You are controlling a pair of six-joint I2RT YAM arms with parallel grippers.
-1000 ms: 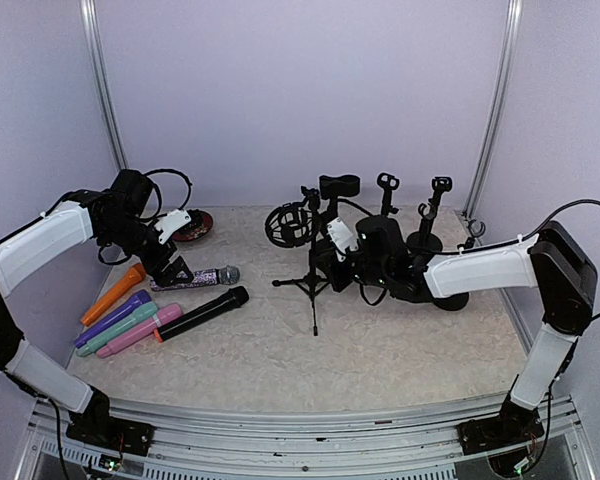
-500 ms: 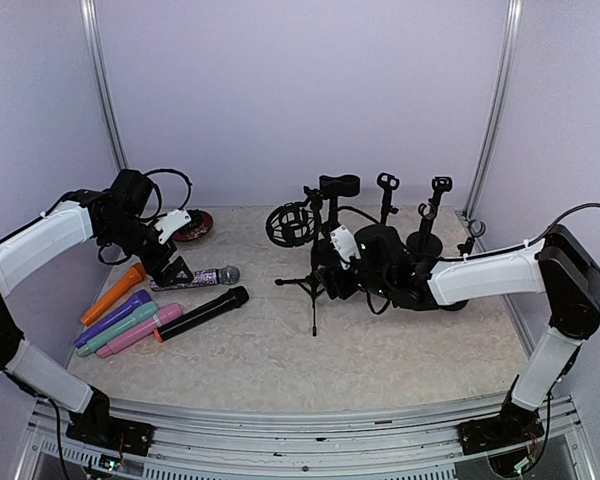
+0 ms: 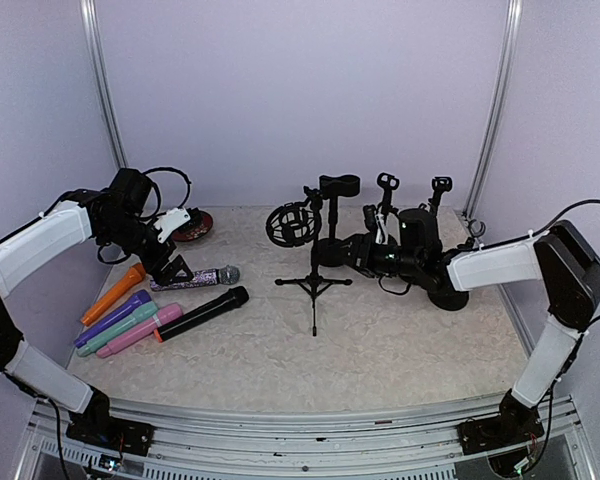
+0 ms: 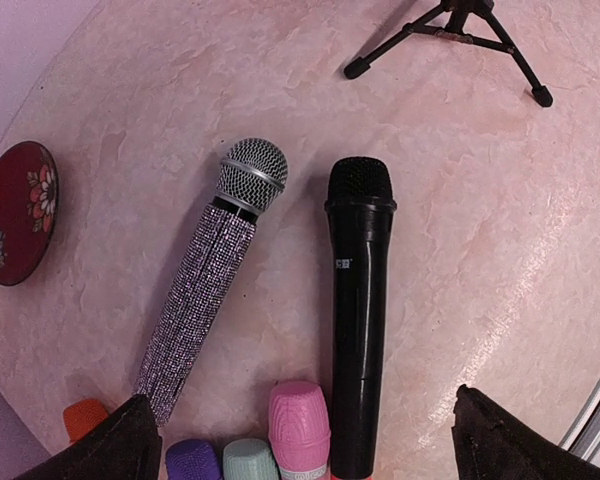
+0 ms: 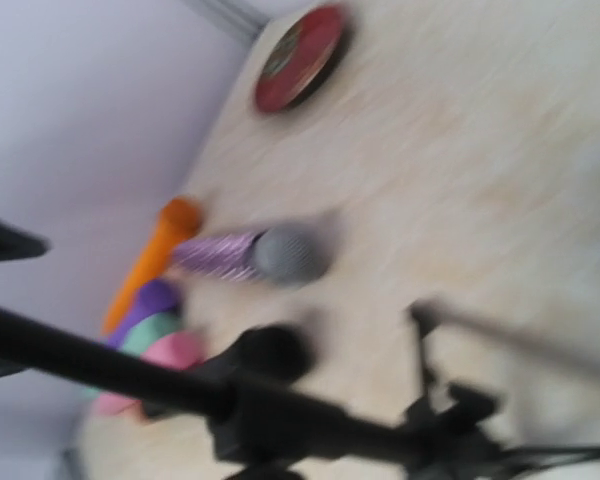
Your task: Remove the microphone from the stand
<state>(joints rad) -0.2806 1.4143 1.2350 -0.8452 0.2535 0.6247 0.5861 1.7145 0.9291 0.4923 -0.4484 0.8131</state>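
Note:
A black tripod stand [image 3: 314, 284] with a round shock mount [image 3: 288, 224] stands mid-table; I see no microphone in the mount. A black microphone [image 4: 358, 300] lies flat beside a glittery one [image 4: 205, 280]. My left gripper [image 4: 302, 425] hovers open over them, touching neither; from the top view it [image 3: 172, 262] sits at the table's left. My right gripper [image 3: 373, 224] hangs right of the stand, apart from it and holding nothing. Its wrist view is blurred, with the stand [image 5: 280, 420] a dark bar across the bottom.
Orange [image 3: 112, 293], purple [image 3: 112, 318], teal [image 3: 120, 330] and pink [image 3: 140, 332] microphones lie in a row at the left. A red dish [image 3: 194, 227] sits at the back left. Three more black stands [image 3: 387, 190] line the back, with round bases [image 3: 450, 298] at the right.
My right gripper has let go of the tripod stand and drawn back to the right, toward the rear stands. The left arm and the lying microphones have not moved.

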